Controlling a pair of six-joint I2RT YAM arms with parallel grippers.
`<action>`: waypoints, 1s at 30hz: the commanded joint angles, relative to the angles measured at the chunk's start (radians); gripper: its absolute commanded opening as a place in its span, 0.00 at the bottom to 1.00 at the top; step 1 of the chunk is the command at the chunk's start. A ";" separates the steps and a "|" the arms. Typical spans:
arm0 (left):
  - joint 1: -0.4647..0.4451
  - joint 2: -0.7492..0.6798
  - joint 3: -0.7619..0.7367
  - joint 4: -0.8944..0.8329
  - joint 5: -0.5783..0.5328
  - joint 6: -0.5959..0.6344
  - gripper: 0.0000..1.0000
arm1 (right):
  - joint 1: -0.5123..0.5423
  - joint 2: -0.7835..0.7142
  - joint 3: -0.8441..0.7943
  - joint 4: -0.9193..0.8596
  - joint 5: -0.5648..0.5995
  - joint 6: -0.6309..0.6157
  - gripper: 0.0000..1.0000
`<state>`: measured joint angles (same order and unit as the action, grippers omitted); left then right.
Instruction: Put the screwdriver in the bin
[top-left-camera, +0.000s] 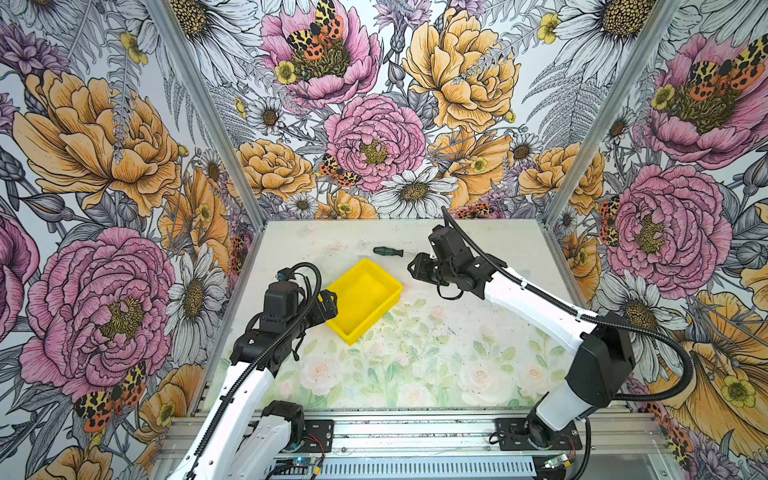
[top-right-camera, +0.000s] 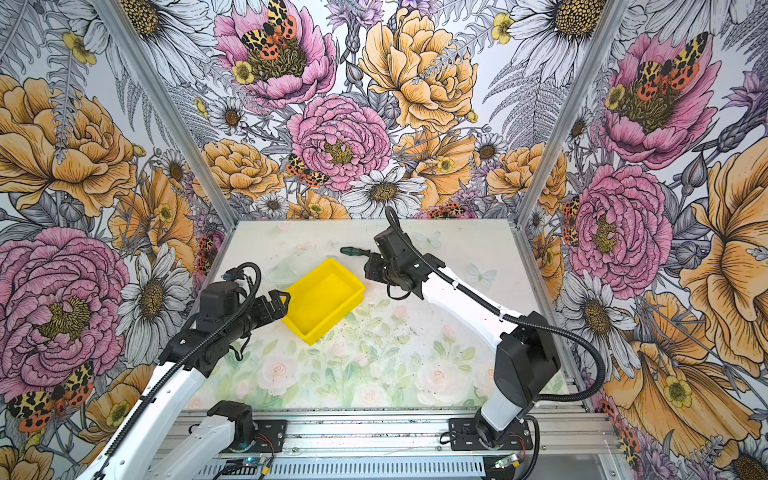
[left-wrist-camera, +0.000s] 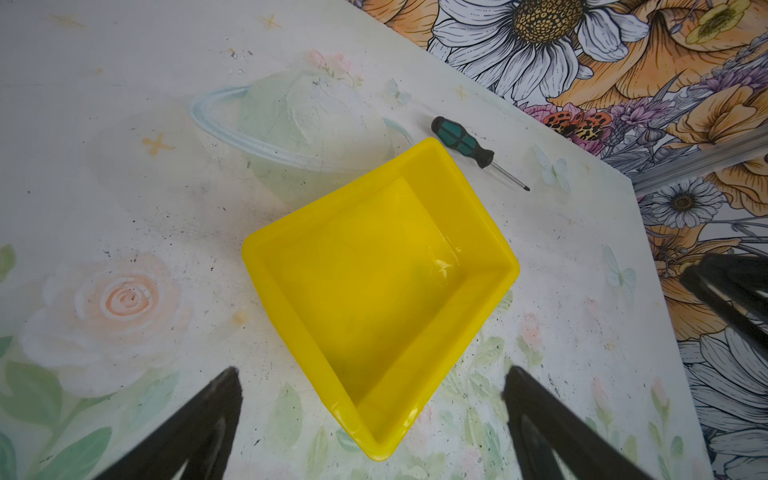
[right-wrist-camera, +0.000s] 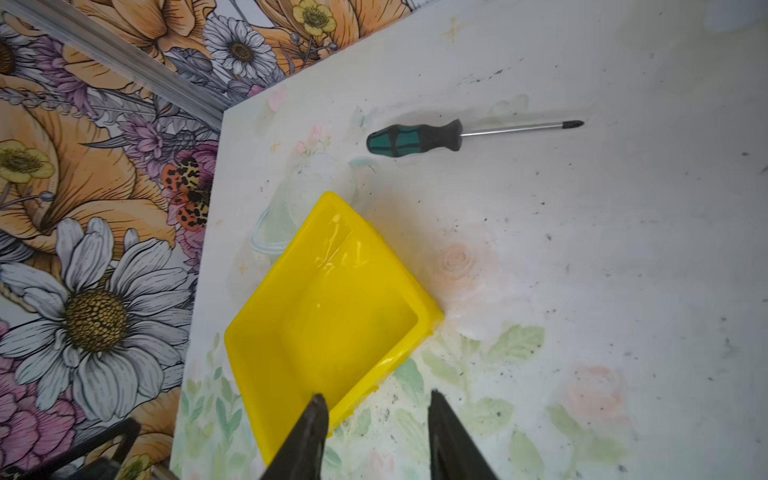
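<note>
Left gripper (top-left-camera: 329, 305) hovers spread and empty at the left corner of the bin (top-left-camera: 361, 297), which holds nothing. Screwdriver (top-left-camera: 388, 250) lies flat on the table (top-left-camera: 457, 332) just behind the bin, ungrasped. Right gripper (top-left-camera: 417, 266), jaws apart and empty, hangs beside its shaft. Pickup and drop are both still to do.

overhead stereo pair; wrist views share bin (left-wrist-camera: 374, 291)

Bright, even light with faint shadows; glare on the bin (left-wrist-camera: 374, 291) wall, wrist-view edges soft.
</note>
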<state>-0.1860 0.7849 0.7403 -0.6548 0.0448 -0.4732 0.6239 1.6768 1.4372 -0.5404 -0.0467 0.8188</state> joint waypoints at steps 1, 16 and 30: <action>-0.009 -0.015 -0.012 -0.009 -0.018 -0.010 0.99 | -0.047 0.123 0.098 -0.006 0.010 -0.118 0.51; -0.030 0.069 0.007 -0.081 -0.006 -0.047 0.99 | -0.188 0.756 0.898 -0.208 -0.136 -0.487 0.78; -0.020 0.079 -0.012 -0.040 -0.042 -0.035 0.98 | -0.101 0.813 0.888 -0.264 -0.039 0.084 0.83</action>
<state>-0.2100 0.8989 0.7399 -0.7277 0.0299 -0.4995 0.5144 2.4454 2.2997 -0.7902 -0.1066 0.7780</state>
